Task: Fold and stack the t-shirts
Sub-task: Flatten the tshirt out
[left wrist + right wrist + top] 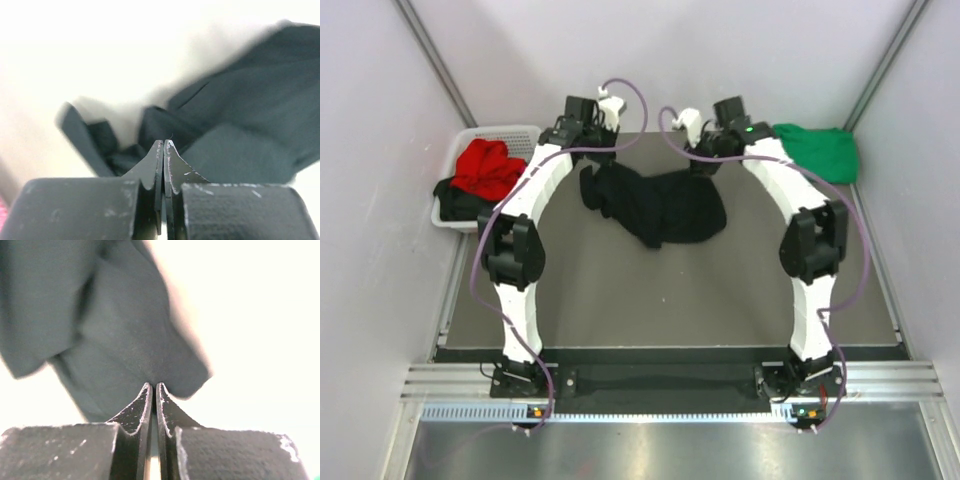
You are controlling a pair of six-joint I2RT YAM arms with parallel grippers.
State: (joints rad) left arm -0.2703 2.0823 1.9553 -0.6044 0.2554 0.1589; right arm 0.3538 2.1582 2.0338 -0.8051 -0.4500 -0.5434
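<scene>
- The black t-shirt [655, 205] hangs crumpled above the dark tabletop [650, 300], a little toward 12 o'clock from the middle. Its bulk sags toward 5 o'clock, and its two upper corners are drawn up toward the arms.
- The left pincer [588, 168] is at the shirt's corner on the 10 o'clock side. In the left wrist view the left pincer [164, 145] has its two fingers pressed flat together, with the folded black t-shirt [240, 125] gathered right at the tips, so it seems to pinch the cloth.
- The right pincer [705, 162] is at the shirt's other corner, on the 1 o'clock side. In the right wrist view the right pincer [152, 386] is closed in the same way, and the black t-shirt [115, 340] comes down directly into its tips and hangs from them.
- The green t-shirt [817, 150] lies in a loose heap at 2 o'clock, at the far right corner of the tabletop, well apart from the black one.
- At 10 o'clock, beside the left edge of the tabletop, stands a white lattice basket [510, 131]. A red t-shirt [488, 167] is piled in it, and a dark cloth [455, 200] hangs over its near rim, under the red one.
- Both arms reach from their bases at 6 o'clock and bend inward toward the black shirt.
</scene>
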